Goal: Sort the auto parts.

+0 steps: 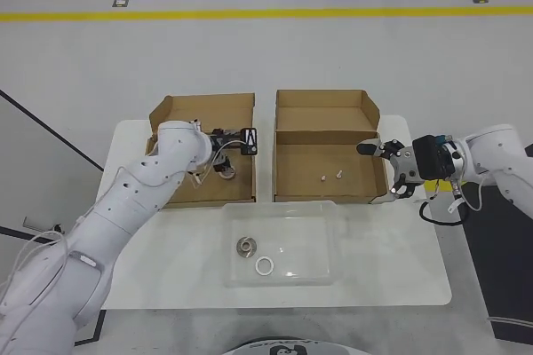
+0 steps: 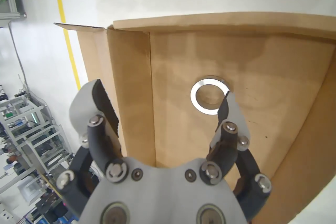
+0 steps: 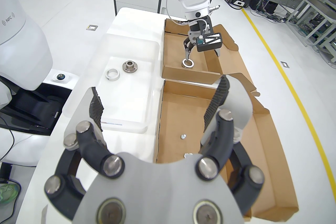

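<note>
Inside the left box (image 2: 262,64), a flat, shiny steel ring (image 2: 193,97) lies on the bare cardboard floor. One fingertip of the spread, empty left tool (image 2: 161,93) sits at its rim, with one box wall close by. The right tool (image 3: 157,88), also spread and empty, hangs at the right box's (image 3: 189,114) outer wall. A small bolt (image 3: 183,136) lies on that box's open floor.

My left gripper (image 1: 218,167) hangs over the left cardboard box (image 1: 238,191). My right gripper (image 1: 379,170), spread open, sits at the outer edge of the right cardboard box (image 1: 302,164), where two small screws (image 1: 322,177) lie close together. Nearer to me, a clear tray (image 1: 324,266) on the white table (image 1: 391,257) holds a metal hub (image 1: 245,246) and a ring (image 1: 265,265), near each other but apart
</note>
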### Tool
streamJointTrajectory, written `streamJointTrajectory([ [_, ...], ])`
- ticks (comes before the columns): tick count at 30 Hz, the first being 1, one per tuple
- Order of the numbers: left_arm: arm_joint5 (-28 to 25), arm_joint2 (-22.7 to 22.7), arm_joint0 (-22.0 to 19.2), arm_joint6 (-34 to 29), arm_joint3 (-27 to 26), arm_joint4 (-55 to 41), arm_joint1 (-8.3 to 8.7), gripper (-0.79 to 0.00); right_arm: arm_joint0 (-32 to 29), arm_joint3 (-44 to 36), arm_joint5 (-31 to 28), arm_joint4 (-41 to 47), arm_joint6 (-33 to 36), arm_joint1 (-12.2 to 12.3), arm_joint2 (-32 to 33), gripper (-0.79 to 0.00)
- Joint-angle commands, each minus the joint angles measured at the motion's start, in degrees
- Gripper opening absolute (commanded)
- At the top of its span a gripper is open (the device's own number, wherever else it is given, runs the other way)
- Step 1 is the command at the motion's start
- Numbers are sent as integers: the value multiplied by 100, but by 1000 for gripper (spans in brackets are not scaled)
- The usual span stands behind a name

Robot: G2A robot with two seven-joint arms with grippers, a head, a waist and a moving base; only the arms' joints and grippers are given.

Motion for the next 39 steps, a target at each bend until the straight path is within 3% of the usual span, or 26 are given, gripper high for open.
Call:
streamJointTrajectory([
  [1, -139, -207, 116, -187, -379, -120, 76, 0, 0, 0, 0, 0, 0, 0, 0, 0],
  [10, -797, -1192, 949, -1242, -2386, -984, 418, 0, 0, 0, 0, 0, 0, 0, 0, 0],
  [17, -1095, -1619, 1516, -1916, -3541, -1708, 585, 0, 0, 0, 0, 0, 0, 0, 0, 0],
  [29, -1095, -1398, 2235, -1981, -4635, -2189, 1059, 0, 0, 0, 0, 0, 0, 0, 0, 0],
  [39, -975, -961, 2398, -2101, -5060, -2636, 1451, 0, 0, 0, 0, 0, 0, 0, 0, 0],
])
